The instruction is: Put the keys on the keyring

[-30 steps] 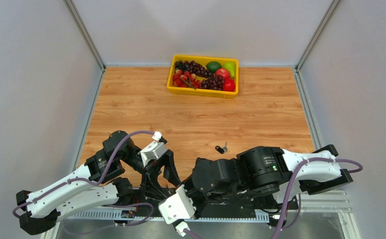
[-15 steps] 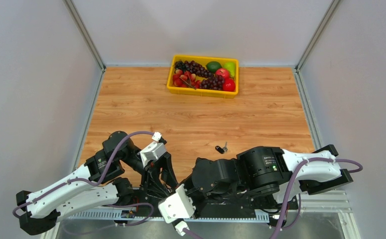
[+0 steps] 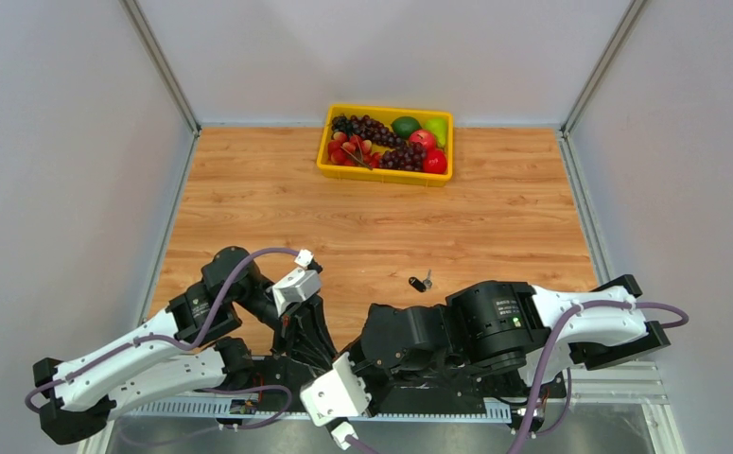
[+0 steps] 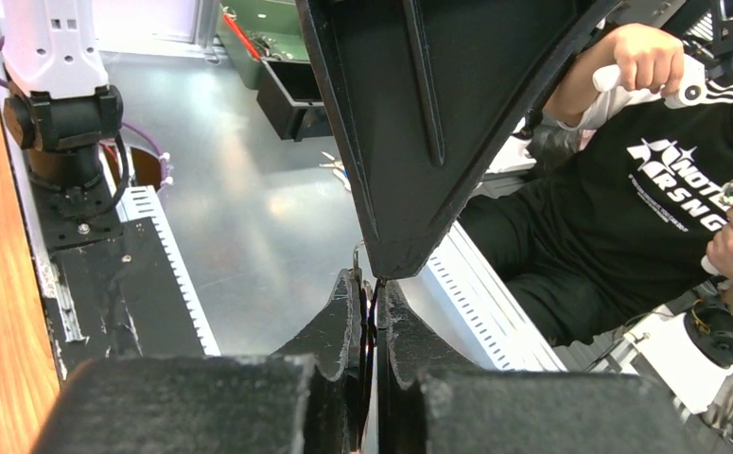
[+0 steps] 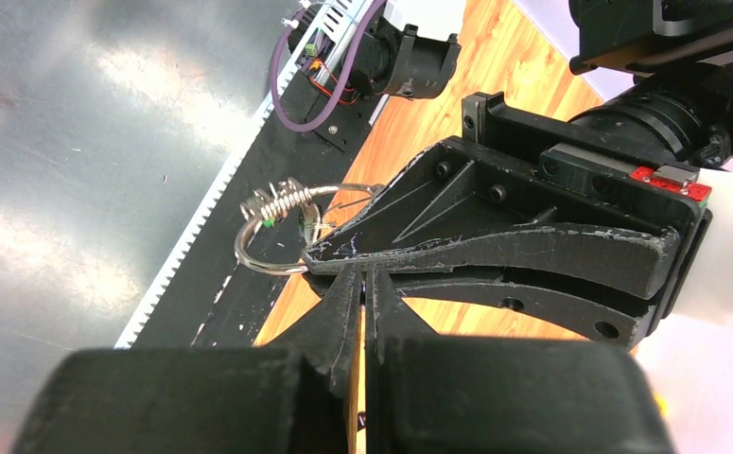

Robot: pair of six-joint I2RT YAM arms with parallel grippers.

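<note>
The keys (image 3: 420, 282) lie on the wooden table (image 3: 249, 208), well apart from the keyring (image 5: 238, 248), which sits off the near edge. The right gripper (image 5: 363, 276) is clamped tight on the keyring. The left gripper (image 4: 370, 288) pinches it too, jaws nearly together.

Fruit basket at far edge; onlooker beyond the near side
Yellow basket (image 3: 386, 176) is sitting at the far edge of the wooden table (image 3: 249, 208), holding dark grapes (image 3: 374, 127), green fruit (image 3: 406, 124) and red fruit (image 3: 423, 138). A person in a black printed T-shirt (image 4: 646, 208) is showing in the left wrist view.
</note>
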